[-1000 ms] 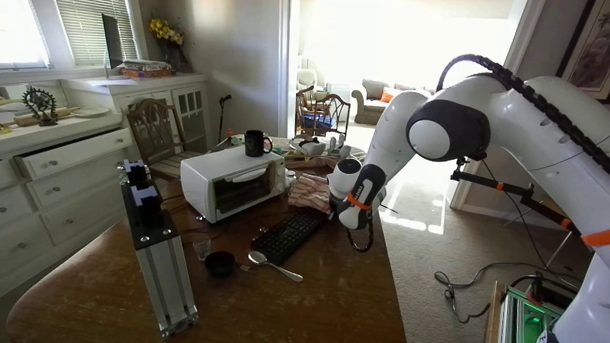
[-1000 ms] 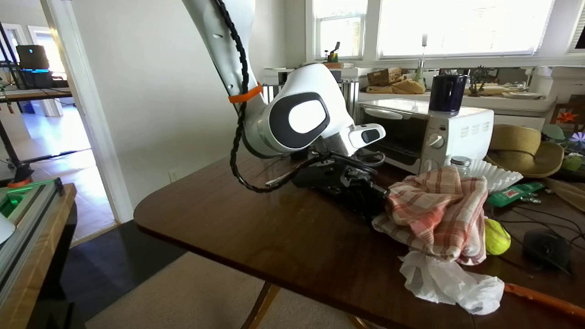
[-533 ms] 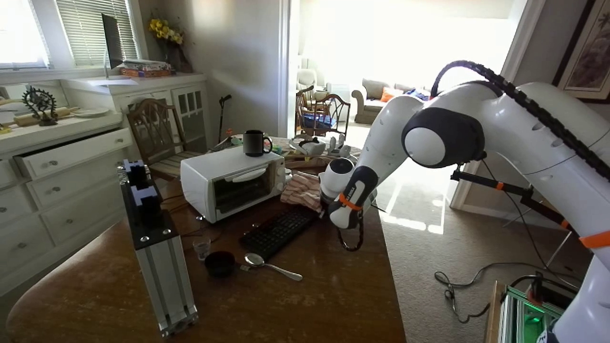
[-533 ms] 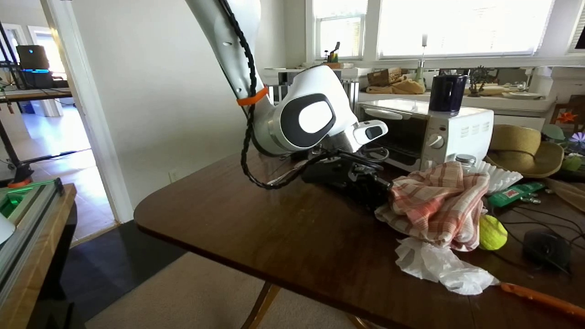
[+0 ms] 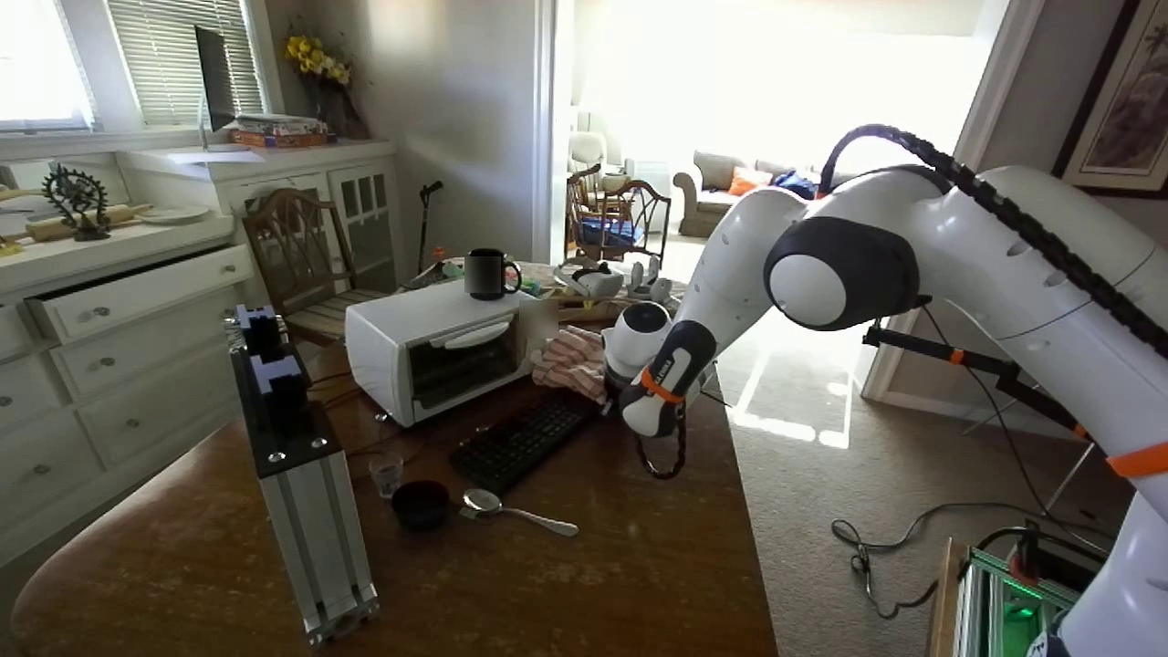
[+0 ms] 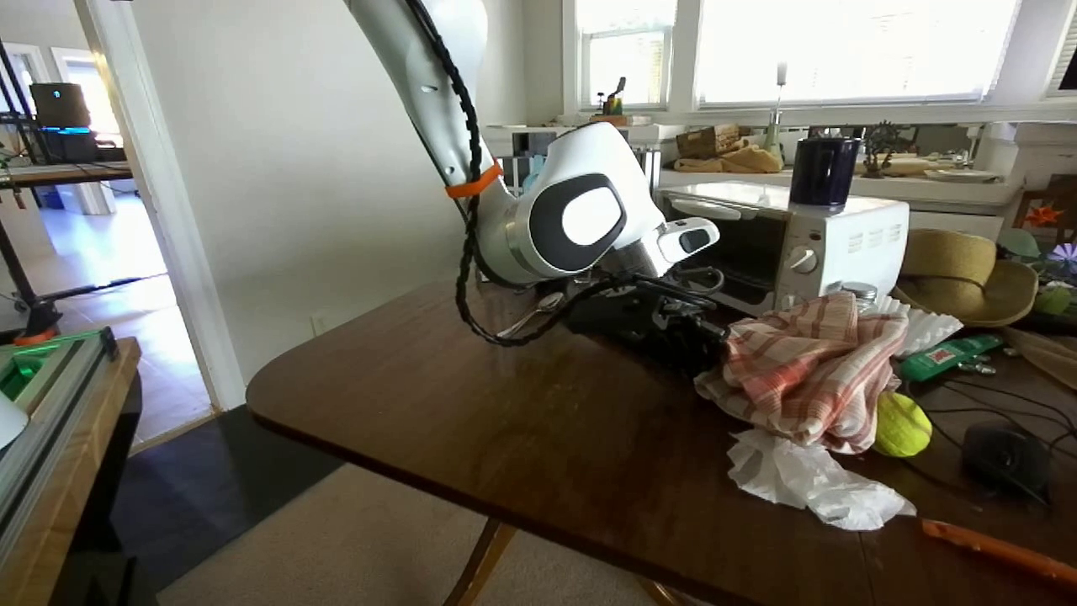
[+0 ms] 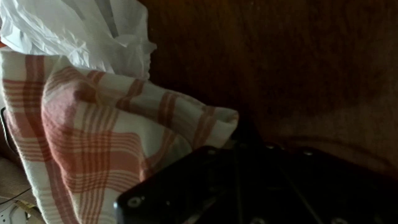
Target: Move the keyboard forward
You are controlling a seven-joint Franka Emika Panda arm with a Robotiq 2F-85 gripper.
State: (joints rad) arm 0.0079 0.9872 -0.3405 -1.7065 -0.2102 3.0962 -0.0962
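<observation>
Your keyboard (image 5: 525, 444) lies flat and slantwise on the tabletop (image 5: 602, 593), between the oven (image 5: 443, 351) and the long edge above the carpet (image 5: 803, 511); its end toward the rounded corners sits just beside the spoon (image 5: 484, 501). You have the hand (image 7: 248, 146) low at the opposite end, right by the towel (image 7: 96, 140); it's closed, but it's too dark there to tell whether it's gripping something thin. I'd call you partway: the hand is in place, but nothing marks where "forward" ends. If it means away from that long edge, you've little room left before the oven, then the hand to withdraw.
</observation>
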